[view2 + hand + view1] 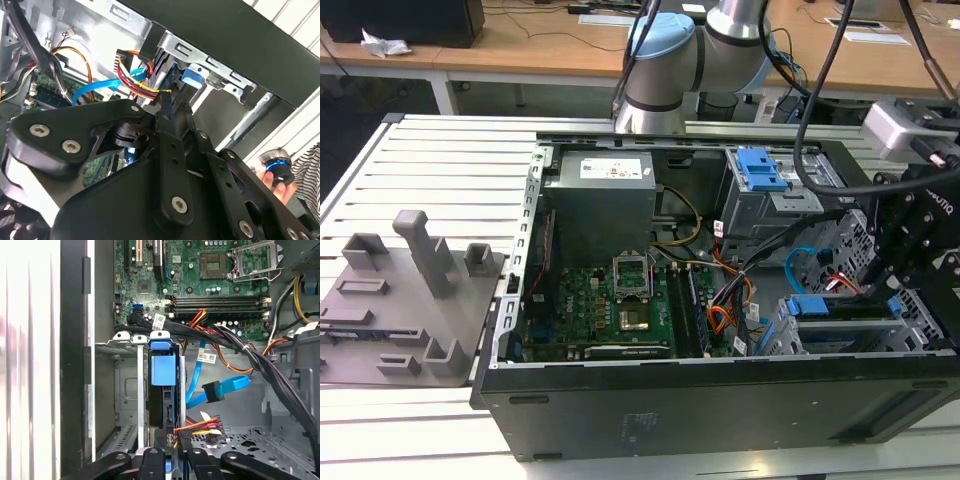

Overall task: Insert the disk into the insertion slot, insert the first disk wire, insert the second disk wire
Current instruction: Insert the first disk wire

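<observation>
The disk, framed in its bright blue carrier (817, 306) (162, 367) (192, 77), sits pushed into the insertion slot (782, 338) (125, 390), a low grey perforated bay at the case's front corner. My gripper (878, 285) (171, 460) (165, 102) hangs over the disk's rear end, its fingers drawn close together on the black plug of a red, yellow and black wire (200, 426) (145, 85). That plug is right at the disk's back edge. A flat blue wire with a black plug (216, 390) (800, 262) hangs loose beside it, touching nothing.
A taller grey cage with a blue latch (760, 180) stands behind the bay. Thick black cable bundles (235, 347) cross above the disk. The motherboard (610, 300) fills the case's middle. A grey fixture plate (400, 300) lies at the exterior view's left. A hand holds a blue-ringed knob (277, 172).
</observation>
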Tool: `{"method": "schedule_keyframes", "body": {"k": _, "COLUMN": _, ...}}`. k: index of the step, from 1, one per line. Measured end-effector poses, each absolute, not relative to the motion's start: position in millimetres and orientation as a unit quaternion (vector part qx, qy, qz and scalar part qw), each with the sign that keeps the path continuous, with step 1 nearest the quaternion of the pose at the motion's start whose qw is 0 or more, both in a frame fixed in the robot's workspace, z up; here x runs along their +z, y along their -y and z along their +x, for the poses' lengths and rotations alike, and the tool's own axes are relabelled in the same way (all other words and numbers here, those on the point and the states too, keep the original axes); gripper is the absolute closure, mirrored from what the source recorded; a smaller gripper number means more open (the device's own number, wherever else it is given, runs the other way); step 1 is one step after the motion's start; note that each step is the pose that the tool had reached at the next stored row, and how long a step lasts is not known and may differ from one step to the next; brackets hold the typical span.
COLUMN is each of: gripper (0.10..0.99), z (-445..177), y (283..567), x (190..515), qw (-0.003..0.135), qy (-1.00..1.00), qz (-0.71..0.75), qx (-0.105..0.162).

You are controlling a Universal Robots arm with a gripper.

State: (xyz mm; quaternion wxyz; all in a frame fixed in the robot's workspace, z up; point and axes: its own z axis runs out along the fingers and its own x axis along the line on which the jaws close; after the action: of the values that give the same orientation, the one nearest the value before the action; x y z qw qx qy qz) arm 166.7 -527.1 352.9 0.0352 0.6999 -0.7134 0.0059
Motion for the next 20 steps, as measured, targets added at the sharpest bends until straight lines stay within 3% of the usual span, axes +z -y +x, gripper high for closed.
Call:
{"method": "schedule_keyframes", "body": {"k": 2, "gripper": 0.855, "z": 166.5, "y": 526.7, "x": 355.3, "qw": 0.035, "qy": 0.713, "qz": 0.700, "qx": 0.006}}
{"method": "schedule_keyframes", "body": {"k": 4, "gripper": 0.980, "z": 165.9, "y": 526.6, "x": 359.7, "qw": 0.035, "qy": 0.713, "qz": 0.700, "qx": 0.006}}
{"method": "schedule_keyframes", "body": {"k": 20, "gripper": 0.980, "z": 135.0, "y": 526.6, "x": 363.3, "qw": 0.035, "qy": 0.713, "qz": 0.700, "qx": 0.006}}
